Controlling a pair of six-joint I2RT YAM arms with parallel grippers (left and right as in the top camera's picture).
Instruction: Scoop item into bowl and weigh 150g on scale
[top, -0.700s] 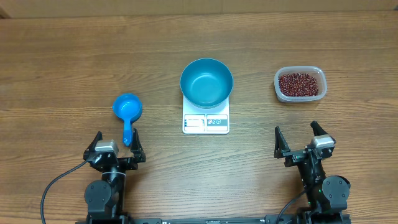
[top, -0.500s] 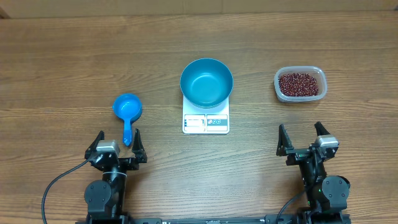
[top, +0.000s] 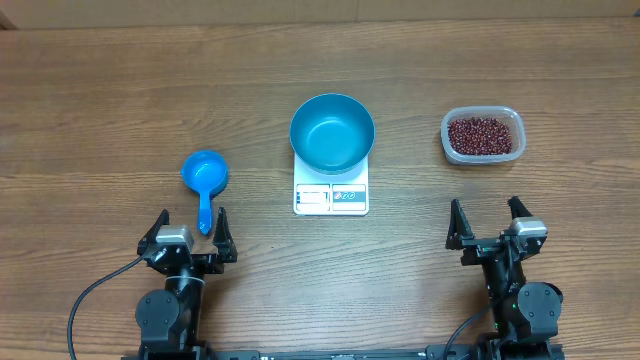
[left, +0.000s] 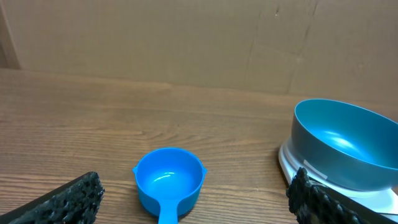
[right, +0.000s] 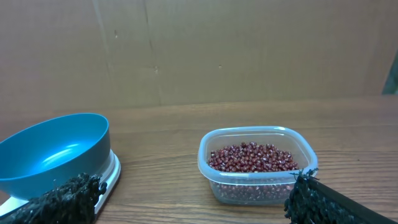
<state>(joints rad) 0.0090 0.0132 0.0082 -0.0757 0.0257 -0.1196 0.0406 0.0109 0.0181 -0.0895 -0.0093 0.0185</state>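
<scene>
The teal-blue bowl (top: 332, 131) (left: 346, 143) (right: 53, 152) stands empty on the white scale (top: 331, 195) (right: 107, 174) at the table's middle. Dark red-brown beans (top: 482, 135) (right: 252, 157) fill a clear tub (top: 482, 135) (right: 256, 163) at the right. A bright blue scoop (top: 204, 177) (left: 168, 180) lies on the left, handle toward me. My left gripper (top: 191, 236) (left: 196, 202) is open just in front of the scoop's handle, holding nothing. My right gripper (top: 487, 226) (right: 189, 202) is open and empty, near the table's front, well short of the tub.
A brown cardboard wall (left: 199, 43) backs the wooden table (top: 100, 100). Both arm bases sit at the front edge.
The right gripper has moved slightly to the right. The left gripper has barely shifted.
</scene>
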